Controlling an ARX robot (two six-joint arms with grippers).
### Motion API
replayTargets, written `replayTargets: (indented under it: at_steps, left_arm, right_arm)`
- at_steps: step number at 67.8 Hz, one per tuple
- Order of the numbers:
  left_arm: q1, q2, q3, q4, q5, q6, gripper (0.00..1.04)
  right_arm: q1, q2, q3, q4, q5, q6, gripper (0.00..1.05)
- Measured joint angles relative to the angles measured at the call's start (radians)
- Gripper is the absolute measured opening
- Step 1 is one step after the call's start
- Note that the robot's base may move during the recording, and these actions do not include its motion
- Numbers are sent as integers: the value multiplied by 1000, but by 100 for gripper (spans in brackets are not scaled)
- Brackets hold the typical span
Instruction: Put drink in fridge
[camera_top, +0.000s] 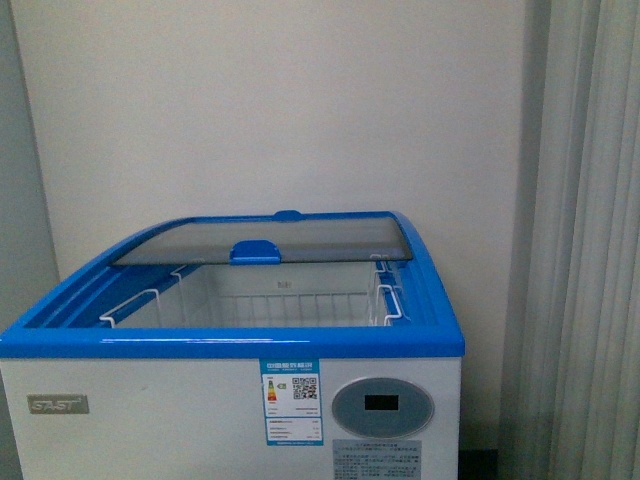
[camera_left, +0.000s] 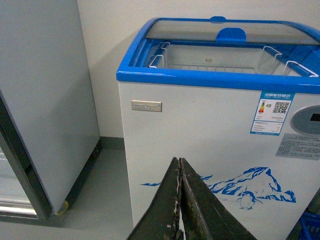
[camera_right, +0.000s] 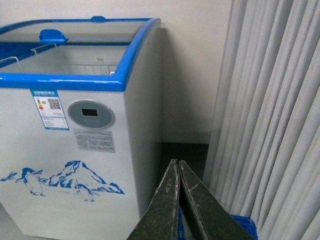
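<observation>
My left hand (camera_left: 179, 200), two dark grey-black tapered fingers, edges chipped and scuffed pale along the inner seam, my right hand (camera_right: 178, 200), same dark wedge-shaped fingers, lightly worn edges

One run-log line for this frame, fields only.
fridge: lid slid back, front open | wire baskets: no drink visible | left gripper: shut, empty | right gripper: shut, empty | drink: not in view

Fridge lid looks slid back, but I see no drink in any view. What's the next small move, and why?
Probably turn to look for the drink before anything else. The fridge is already open: its glass lid is slid to the back, with wire baskets showing. Both the left gripper and right gripper are shut and hold nothing, and no bottle is in view.
</observation>
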Motion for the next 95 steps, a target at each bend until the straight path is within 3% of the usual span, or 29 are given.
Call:
replayTargets:
  at_steps: [36,60,65,70,95]
  left_arm:
    - [0,0,0,0,0,-1,3]
    - [0,0,0,0,0,0,64]
    - [0,0,0,0,0,0,84]
    - [0,0,0,0,0,0,96]
    - [0,0,0,0,0,1,97]
  right_arm:
    - [-2,-60,-55,11,-2,-2,5]
    - [-2,-61,-55,11,-2,-2,67]
    - [-2,-61,-55,11,-2,-2,85]
    - [-2,-61,-55,11,-2,-2,97]
    - [-2,-61,-55,11,-2,-2,97]
